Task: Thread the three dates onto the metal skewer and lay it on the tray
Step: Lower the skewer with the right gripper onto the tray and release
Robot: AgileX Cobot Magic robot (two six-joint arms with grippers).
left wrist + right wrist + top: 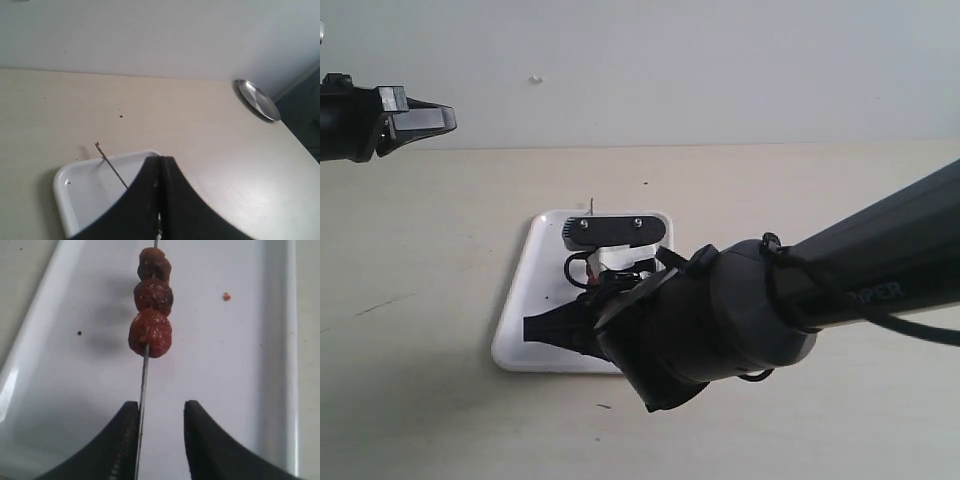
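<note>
While right hand (161, 407) gapes astride the skewer (145, 371) inside the tray (225, 365) rim, left hand (160, 159) is closed.

You are looking at three wrinkled dark reddish-brown dates (153, 296) glistening with pale flecks, a thin grey metal skewer (145, 370), and a flat white plastic tray (240, 365) showing tiny dark specks.
</note>
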